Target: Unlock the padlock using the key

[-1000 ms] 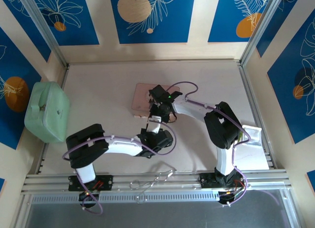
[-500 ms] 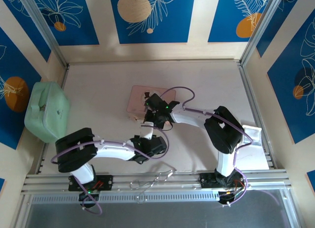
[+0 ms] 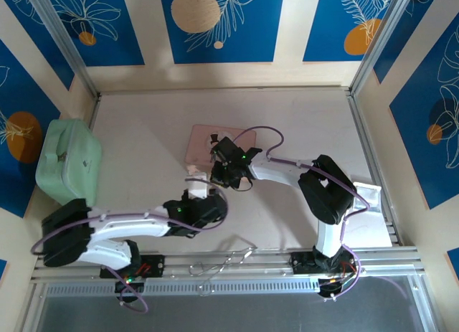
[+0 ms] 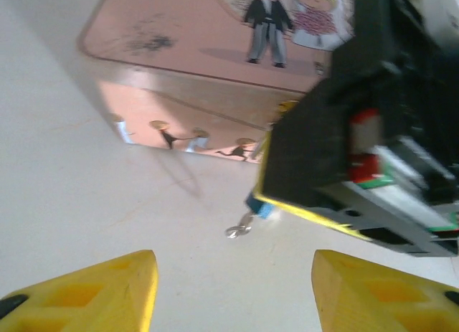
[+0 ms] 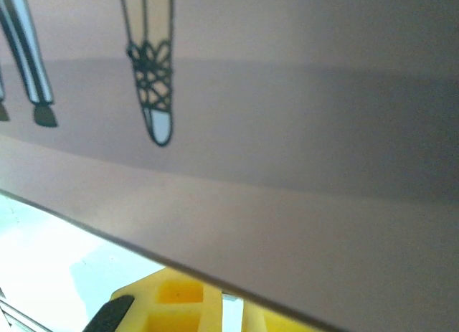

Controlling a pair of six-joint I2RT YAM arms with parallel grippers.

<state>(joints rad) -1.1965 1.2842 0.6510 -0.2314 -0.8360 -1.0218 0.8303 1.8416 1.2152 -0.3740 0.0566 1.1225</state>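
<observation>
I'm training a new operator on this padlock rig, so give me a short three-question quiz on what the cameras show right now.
1. True or false: the left gripper is open and holds nothing.
2. Relative to the pink tin, where is the padlock?
A. On the tin's lid
B. Low beside the tin's side wall, at the edge of the right gripper
C. Inside the left gripper
3. Name the thing at the left edge of the table in the top view.

Key: 1 true; 2 B; 3 the mint-green case.
</observation>
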